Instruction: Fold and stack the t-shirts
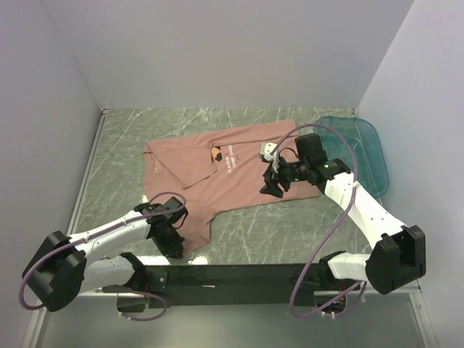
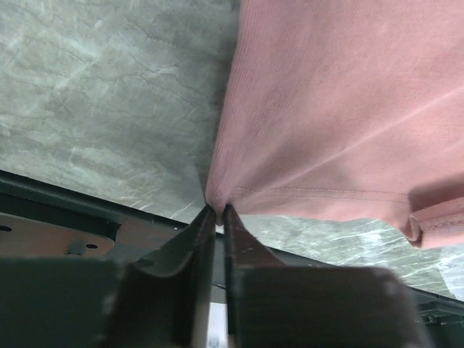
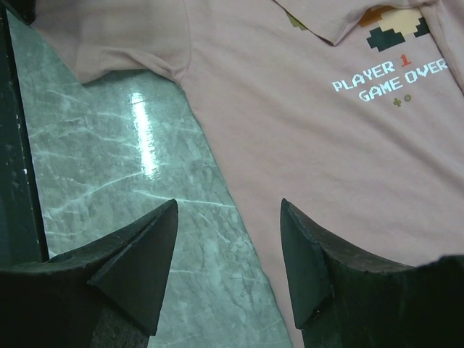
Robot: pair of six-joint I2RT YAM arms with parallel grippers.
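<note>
T-shirt (image 2: 326, 109) hem is pinched by left gripper (image 2: 219, 210); right gripper (image 3: 228, 204) hangs open.

Dusty-pink t-shirt (image 1: 232, 185) (tub (image 1: 366, 148) translucent teal)

left hand (image 2: 219, 212) clamped, right hand (image 3: 228, 206) agape

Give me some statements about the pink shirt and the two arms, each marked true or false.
1. The dusty-pink cotton t-shirt lies on the green marble tabletop, print facing up. True.
2. The left jaws stand open and empty. False: they are pinched shut on the shirt's hem.
3. The right jaws grip the shirt. False: they stand open above its edge, holding nothing.
4. The translucent teal plastic tub sits on the right arm's side of the shirt. True.
</note>
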